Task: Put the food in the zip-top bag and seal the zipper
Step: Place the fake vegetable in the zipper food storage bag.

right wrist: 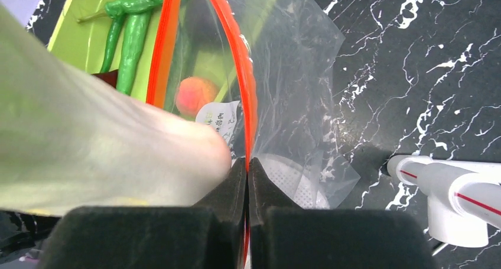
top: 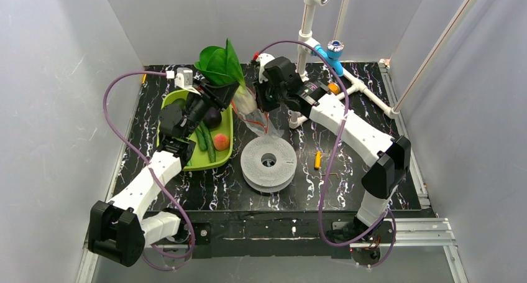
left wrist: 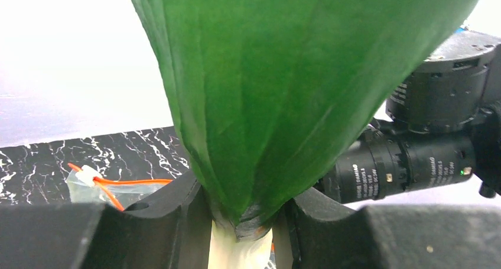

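My left gripper (left wrist: 239, 221) clamps the leafy stalk (left wrist: 283, 91) by its white stem. The leaves point up and the base points down into the zip-top bag (right wrist: 295, 74). My right gripper (right wrist: 247, 186), fingers pressed together on the zipper (right wrist: 236, 50), holds the mouth open just beside that base.

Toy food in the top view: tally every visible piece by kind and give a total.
leafy stalk: 1
purple eggplant: 1
long green peppers: 2
orange-red round fruit: 1
dark green piece at the back left of the basket: 1
Total: 6
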`<state>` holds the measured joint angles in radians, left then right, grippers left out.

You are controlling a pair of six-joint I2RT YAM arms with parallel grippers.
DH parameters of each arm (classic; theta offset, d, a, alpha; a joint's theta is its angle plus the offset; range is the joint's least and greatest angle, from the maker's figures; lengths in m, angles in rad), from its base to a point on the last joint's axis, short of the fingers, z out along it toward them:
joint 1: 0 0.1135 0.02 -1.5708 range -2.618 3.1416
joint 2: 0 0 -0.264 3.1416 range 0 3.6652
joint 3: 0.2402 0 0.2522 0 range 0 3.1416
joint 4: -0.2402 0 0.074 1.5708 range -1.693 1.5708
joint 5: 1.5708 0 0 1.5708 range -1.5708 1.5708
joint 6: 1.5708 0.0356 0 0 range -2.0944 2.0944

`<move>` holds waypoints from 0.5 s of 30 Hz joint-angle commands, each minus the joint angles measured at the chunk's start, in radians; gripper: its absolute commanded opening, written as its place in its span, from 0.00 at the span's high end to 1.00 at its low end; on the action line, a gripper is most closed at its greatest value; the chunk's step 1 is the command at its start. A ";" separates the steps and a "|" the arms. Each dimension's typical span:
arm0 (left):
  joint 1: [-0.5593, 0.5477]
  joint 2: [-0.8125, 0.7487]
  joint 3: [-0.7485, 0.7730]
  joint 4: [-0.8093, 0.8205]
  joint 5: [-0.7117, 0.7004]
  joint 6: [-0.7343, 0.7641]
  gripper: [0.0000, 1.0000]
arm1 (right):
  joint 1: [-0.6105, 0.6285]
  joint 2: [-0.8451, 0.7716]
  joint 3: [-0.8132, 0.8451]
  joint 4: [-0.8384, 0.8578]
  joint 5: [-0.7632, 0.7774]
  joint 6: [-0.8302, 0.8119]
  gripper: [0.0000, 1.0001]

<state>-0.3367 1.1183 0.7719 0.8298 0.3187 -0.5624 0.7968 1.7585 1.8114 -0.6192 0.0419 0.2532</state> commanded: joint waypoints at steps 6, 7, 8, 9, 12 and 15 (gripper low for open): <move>-0.002 0.022 -0.052 0.128 -0.095 -0.046 0.98 | -0.007 -0.038 0.042 0.061 -0.054 0.084 0.99; -0.001 0.016 -0.075 0.138 -0.104 -0.049 0.98 | -0.007 -0.038 0.044 0.062 -0.049 0.098 0.99; -0.001 0.011 -0.094 0.141 -0.109 -0.051 0.98 | -0.007 -0.037 0.045 0.064 -0.027 0.115 0.99; -0.001 0.007 -0.111 0.142 -0.112 -0.052 0.98 | -0.007 -0.037 0.046 0.067 -0.012 0.131 0.99; -0.001 -0.004 -0.162 0.164 -0.120 -0.053 0.98 | -0.008 -0.034 0.051 0.075 -0.005 0.165 0.99; -0.001 -0.033 -0.187 0.131 -0.128 -0.026 0.98 | -0.008 -0.035 0.057 0.075 0.001 0.178 0.99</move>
<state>-0.3359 1.1351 0.6105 0.9391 0.2273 -0.6220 0.7932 1.7584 1.8121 -0.6059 0.0385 0.3576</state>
